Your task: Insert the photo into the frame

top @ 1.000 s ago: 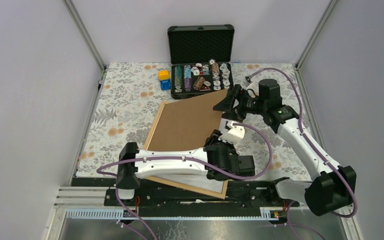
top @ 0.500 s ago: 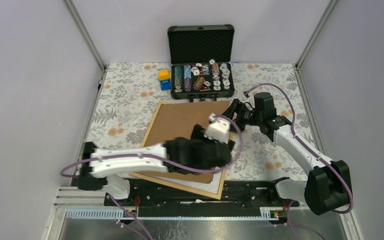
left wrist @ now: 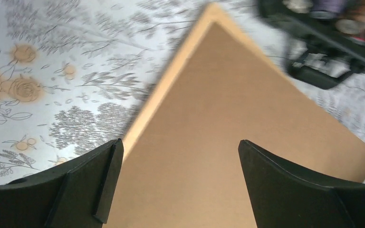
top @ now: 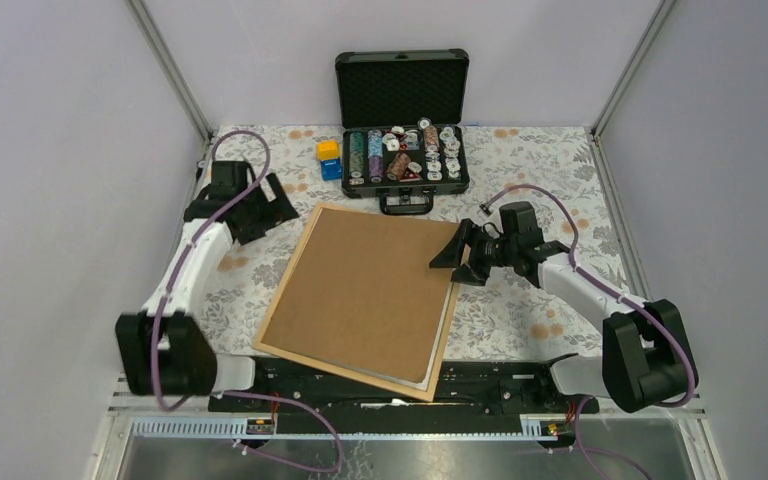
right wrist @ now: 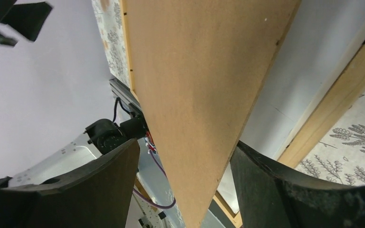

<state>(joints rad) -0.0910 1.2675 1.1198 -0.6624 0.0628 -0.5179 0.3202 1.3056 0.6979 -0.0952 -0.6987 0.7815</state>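
The frame point(top: 288, 278) of light wood lies flat on the floral cloth, almost wholly covered by a brown backing board point(top: 365, 285). Of the photo point(top: 438, 345) only a white strip shows along the board's right side; its picture is hidden. My right gripper point(top: 450, 255) sits at the board's right corner. In the right wrist view that gripper point(right wrist: 185, 145) stands open with the board point(right wrist: 195, 71) corner between its fingers, the white photo point(right wrist: 290, 85) and frame point(right wrist: 342, 104) beyond. My left gripper point(top: 265, 210) is off the frame's far left corner, and in its own view the gripper point(left wrist: 178, 180) is open and empty above the board point(left wrist: 247, 118).
An open black case point(top: 400, 155) of poker chips stands just behind the frame, its handle close to the frame's far edge. A yellow and a blue cube point(top: 329, 158) sit left of the case. Grey walls close in on three sides.
The left arm swung away from the frame's near edge to the far left and its gripper opened. The board dropped lower but is still tilted. The right gripper came down with the board's corner.
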